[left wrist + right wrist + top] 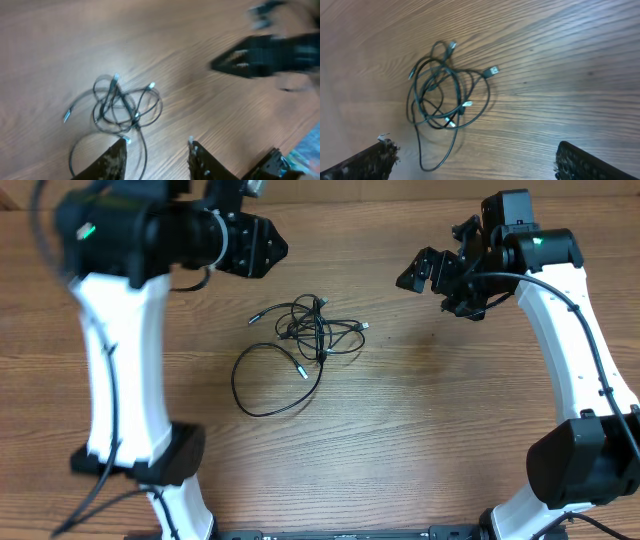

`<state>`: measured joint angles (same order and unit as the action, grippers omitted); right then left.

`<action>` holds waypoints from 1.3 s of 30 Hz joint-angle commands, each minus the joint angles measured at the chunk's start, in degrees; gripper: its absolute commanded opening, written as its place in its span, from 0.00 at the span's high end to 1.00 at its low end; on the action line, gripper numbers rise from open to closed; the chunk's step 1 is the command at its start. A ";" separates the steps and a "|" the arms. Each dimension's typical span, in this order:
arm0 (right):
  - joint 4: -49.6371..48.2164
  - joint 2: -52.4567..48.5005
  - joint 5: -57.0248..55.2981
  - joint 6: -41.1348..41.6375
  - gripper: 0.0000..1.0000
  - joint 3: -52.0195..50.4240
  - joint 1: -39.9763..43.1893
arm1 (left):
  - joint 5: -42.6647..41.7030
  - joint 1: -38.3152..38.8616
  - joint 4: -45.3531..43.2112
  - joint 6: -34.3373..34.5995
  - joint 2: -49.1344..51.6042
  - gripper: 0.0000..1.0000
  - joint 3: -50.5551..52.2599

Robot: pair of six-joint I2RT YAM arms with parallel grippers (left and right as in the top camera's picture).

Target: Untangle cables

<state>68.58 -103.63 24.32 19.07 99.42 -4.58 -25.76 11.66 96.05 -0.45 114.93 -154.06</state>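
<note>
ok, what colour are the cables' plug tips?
Silvery, on black cables; clearest in the right wrist view.

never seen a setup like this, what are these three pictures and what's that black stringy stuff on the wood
These are two white robot arms at a wooden table, each ending in a two-fingered pincer. One picture looks down from above; the other two come from small cameras on each wrist, so the dark shapes at their lower edges are that arm's own fingers. The stringy stuff is a tangle of thin black cables with small silvery plugs, lying loose in the middle. The left pincer and the right pincer both hover above the table with fingers apart, holding nothing.
</note>
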 commanded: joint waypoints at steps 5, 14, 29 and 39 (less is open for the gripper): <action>1.60 1.14 -3.50 2.14 0.00 0.94 5.05 | 6.49 5.99 -1.64 8.94 16.81 0.50 4.35; 1.62 1.14 -3.50 0.59 0.00 0.94 5.29 | 9.64 9.57 -6.69 15.91 35.87 0.90 4.35; 1.60 1.14 -3.50 0.37 0.00 0.94 5.29 | 19.28 7.63 -0.42 17.42 25.00 0.47 0.55; 0.79 1.14 -3.23 0.02 0.00 0.94 5.29 | 16.87 9.62 -4.66 17.20 35.65 0.80 6.75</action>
<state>69.82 -103.63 21.39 19.44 99.42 0.75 -8.78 20.29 92.12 16.75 149.67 -147.24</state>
